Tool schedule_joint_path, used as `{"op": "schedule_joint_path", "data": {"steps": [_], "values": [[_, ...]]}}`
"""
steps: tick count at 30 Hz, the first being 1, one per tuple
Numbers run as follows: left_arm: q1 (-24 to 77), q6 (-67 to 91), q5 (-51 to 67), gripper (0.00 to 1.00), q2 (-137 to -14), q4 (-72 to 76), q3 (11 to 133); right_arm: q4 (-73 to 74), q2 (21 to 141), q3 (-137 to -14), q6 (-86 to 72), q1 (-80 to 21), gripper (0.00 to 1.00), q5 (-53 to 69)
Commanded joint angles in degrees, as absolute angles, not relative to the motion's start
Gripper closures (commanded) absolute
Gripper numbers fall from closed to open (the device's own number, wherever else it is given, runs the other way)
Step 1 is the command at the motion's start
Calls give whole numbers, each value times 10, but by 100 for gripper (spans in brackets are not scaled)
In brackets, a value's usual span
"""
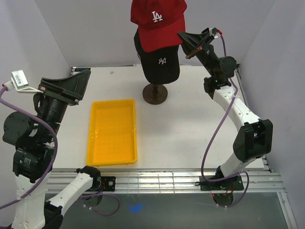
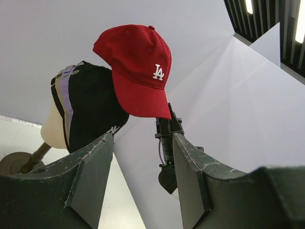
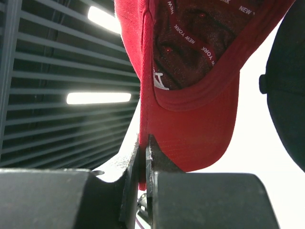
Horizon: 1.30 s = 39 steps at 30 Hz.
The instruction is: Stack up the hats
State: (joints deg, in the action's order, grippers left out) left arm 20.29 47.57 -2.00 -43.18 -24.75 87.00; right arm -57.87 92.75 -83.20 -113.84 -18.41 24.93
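A dark red hat [image 1: 157, 21] with a white LA logo hangs in the air above the stack, held by its brim. My right gripper [image 1: 183, 40] is shut on that brim's edge; the right wrist view shows the red hat [image 3: 190, 95] pinched between the jaws of the right gripper [image 3: 143, 148]. Below sits the stack of hats on a mannequin head, topped by a black hat [image 1: 159, 62] with a white NY. The left wrist view shows the red hat [image 2: 138, 67] above the stacked hats [image 2: 86, 105], with tan and lavender edges showing. My left gripper [image 2: 143, 157] stands open and empty at the left.
A yellow tray [image 1: 113, 131] lies on the white table left of centre. The mannequin's dark round stand [image 1: 155, 94] rests at the back middle. White walls close in the table on three sides.
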Motion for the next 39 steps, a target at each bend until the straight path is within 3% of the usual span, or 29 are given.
{"op": "schedule_joint_path", "data": {"steps": [1, 22, 29, 39], "values": [[200, 483, -7, 37, -435, -234, 863, -649, 907, -824, -1281, -184, 92, 253], [200, 496, -1, 37, -439, -232, 851, -704, 914, -712, -1363, -168, 92, 287], [200, 490, 97, 36, -534, -216, 860, -686, 905, -696, -1359, -157, 92, 288], [200, 526, 215, 29, -691, -73, 849, -693, 910, -693, -1371, -146, 92, 295]]}}
